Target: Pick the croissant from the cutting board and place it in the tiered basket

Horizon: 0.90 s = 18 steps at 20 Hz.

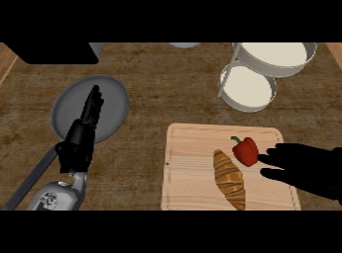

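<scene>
A long golden-brown croissant [229, 180] lies lengthwise on the pale wooden cutting board [195, 148], at its middle. A red bell pepper [245, 151] sits just right of the croissant's far end. My right hand [305, 165] comes in from the right over the board, fingers spread and open, fingertips beside the pepper and a short way right of the croissant, holding nothing. The tiered basket [275, 58] stands at the back right, its lower tier [248, 89] nearer the board. My left hand [83, 136] rests open at the left, fingers pointing away over a grey pan.
A grey round pan [112, 99] with a long handle [29, 183] lies left of the board under my left hand. A dark box [54, 52] stands at the back left. Wooden edges run along the counter's far left and right.
</scene>
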Available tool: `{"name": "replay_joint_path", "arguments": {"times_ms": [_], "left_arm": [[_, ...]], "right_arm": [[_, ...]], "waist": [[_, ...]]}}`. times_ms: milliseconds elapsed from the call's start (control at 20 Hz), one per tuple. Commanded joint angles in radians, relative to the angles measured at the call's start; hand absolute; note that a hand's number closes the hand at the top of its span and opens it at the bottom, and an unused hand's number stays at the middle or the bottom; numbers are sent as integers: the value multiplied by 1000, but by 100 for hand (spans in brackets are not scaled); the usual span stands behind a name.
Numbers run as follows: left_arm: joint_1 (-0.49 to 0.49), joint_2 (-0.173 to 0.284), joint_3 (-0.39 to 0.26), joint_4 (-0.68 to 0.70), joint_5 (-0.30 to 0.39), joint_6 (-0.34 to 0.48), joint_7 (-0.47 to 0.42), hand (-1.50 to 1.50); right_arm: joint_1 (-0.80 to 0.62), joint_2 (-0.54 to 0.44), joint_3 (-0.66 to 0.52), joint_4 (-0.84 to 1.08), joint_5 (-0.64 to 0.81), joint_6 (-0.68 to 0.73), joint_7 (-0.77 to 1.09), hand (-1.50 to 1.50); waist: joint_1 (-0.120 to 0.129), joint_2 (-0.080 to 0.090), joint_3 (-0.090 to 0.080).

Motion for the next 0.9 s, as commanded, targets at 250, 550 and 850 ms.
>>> {"name": "replay_joint_path", "arguments": {"times_ms": [250, 550, 850], "left_arm": [[-24, -37, 36, 33, -36, -45, 2, 0], [-21, -14, 107, 15, -14, -106, 0, 0], [-62, -47, 97, 30, -50, -94, 29, 0]], "right_arm": [[69, 24, 57, 1, 291, -58, -137, -150], [34, 41, 80, 22, 363, -66, -180, -150], [28, -9, 109, 85, 480, -224, -355, -150]], "waist": [[-2, 0, 0], [0, 1, 0], [-1, 1, 0]]}}
